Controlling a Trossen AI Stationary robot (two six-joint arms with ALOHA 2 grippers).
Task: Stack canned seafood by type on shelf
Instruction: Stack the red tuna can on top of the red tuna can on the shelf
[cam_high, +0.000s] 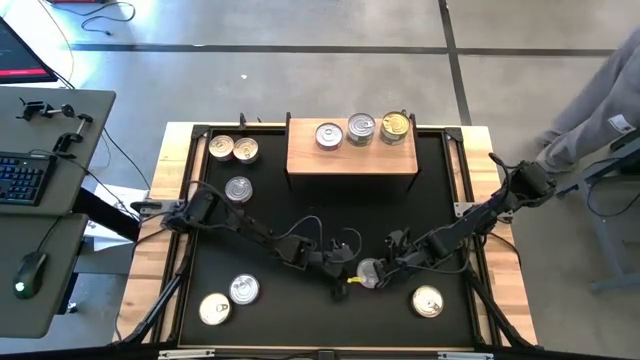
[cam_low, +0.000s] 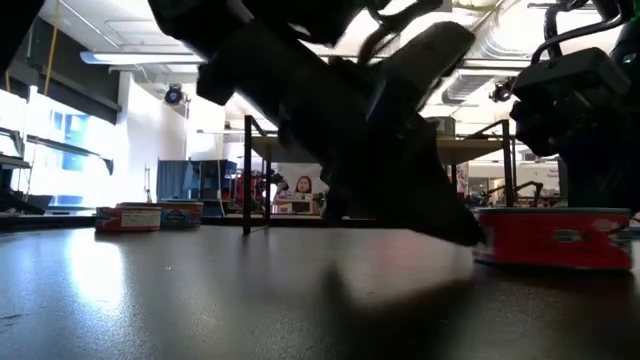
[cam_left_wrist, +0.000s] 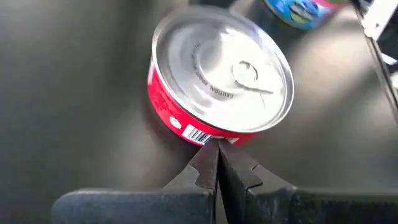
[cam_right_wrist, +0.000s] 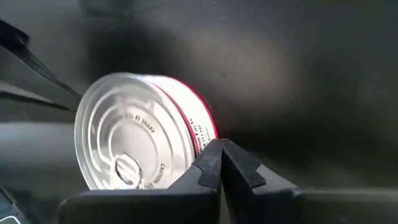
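Observation:
A red-labelled tin with a silver pull-tab lid lies flat on the black mat near the table's front, between my two grippers. My left gripper is shut at its left side and my right gripper is shut at its right side. The light-brown shelf stands at the far middle with three tins on top: two silver and one gold. In the low view the red tin shows at the right. My left gripper's shut fingertips meet the tin's red side wall by the barcode. They come slanting down from the table's left. The tin sits flat on the mat, lid up. My right gripper's shut fingertips meet the tin's red side wall on the opposite side, slanting down from the table's right. The tin's bottom stays on the mat.
Loose tins lie on the mat: two at the far left, one below them, two at the near left, one gold at the near right. A desk with a keyboard stands left of the table.

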